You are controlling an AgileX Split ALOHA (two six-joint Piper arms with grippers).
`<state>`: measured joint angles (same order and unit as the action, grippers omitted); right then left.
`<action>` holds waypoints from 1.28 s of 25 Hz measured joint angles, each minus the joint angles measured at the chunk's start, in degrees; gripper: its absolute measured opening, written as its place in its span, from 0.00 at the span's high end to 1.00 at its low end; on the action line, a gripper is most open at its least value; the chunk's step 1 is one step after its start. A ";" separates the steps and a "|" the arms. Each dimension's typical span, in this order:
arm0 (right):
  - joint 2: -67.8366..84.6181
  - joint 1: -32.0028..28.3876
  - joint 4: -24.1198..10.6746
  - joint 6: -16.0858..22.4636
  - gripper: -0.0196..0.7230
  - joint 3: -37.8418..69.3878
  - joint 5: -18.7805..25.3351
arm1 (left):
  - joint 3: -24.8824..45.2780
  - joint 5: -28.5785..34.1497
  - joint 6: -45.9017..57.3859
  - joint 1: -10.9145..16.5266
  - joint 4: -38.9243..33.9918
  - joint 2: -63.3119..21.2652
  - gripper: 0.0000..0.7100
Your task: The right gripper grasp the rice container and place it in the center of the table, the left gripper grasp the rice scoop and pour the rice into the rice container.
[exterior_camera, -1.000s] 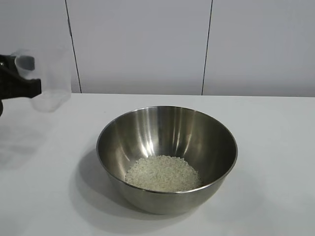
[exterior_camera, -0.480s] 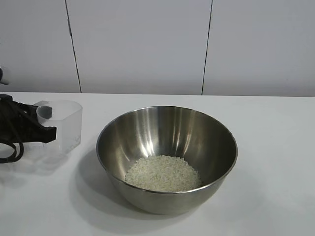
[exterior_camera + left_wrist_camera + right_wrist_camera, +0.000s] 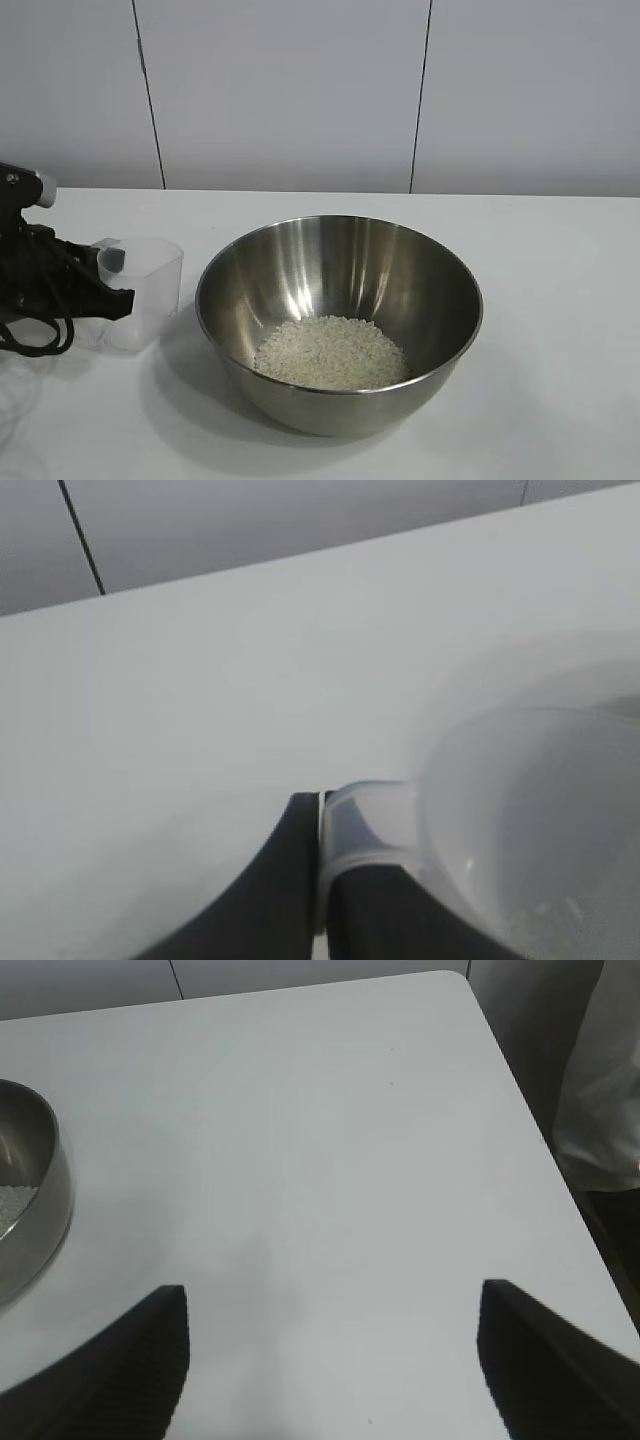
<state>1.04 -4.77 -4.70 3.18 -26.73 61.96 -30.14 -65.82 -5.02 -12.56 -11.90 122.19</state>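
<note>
Now the rice container [image 3: 339,320] sits at the middle of the tabletop [image 3: 560,300], a heap of rice [image 3: 330,352] in its bottom. At the left edge of the exterior view, the left pincer [image 3: 105,285] is clamped on the handle of the upright rice scoop [image 3: 141,290], just beside the bowl. Out of that view, the right pincer [image 3: 330,1360] hangs with fingers wide apart over bare tabletop in the lower half of its wrist view.

Bright, even light; soft shadows.
</note>
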 joint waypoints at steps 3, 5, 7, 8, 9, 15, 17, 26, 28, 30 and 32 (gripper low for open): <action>0.00 0.00 0.00 0.00 0.24 0.00 0.00 | 1.12 -0.13 -0.03 0.00 0.00 0.00 0.90; 0.00 0.00 0.00 0.00 0.24 0.00 0.00 | 2.29 -0.13 -0.03 0.00 0.00 0.00 0.78; 0.00 0.00 0.00 0.00 0.24 0.00 0.00 | 3.44 -0.13 -0.03 0.00 0.00 0.00 0.63; 0.00 0.00 0.00 0.00 0.24 0.00 0.00 | 3.90 -0.13 -0.03 0.00 0.00 0.00 0.55; 0.00 0.00 0.00 0.00 0.24 0.00 0.00 | 4.42 -0.13 -0.03 0.00 0.14 0.00 0.50; 0.00 0.00 0.00 0.00 0.24 0.00 0.00 | 8.88 -0.17 -0.22 0.00 0.74 -0.27 0.34; 0.00 0.00 0.00 0.00 0.24 0.00 0.00 | 10.83 -0.11 -0.91 0.00 0.77 -1.63 0.33; 0.00 0.00 0.00 0.00 0.24 0.00 0.00 | 14.03 3.52 -1.31 0.00 7.90 -17.77 0.32; 0.00 0.00 0.00 0.00 0.24 0.00 0.00 | 13.35 9.44 -1.31 0.00 8.22 -23.63 0.32; 0.00 0.00 0.00 0.00 0.24 0.00 0.00 | 11.02 19.09 -1.43 0.00 6.63 -29.45 0.32; 0.00 0.00 0.00 0.00 0.24 0.00 0.00 | 6.47 30.97 -1.19 0.00 4.27 -35.15 0.32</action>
<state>1.04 -4.77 -4.70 3.18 -26.73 61.96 -23.67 -34.85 -6.21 -12.56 -7.63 87.04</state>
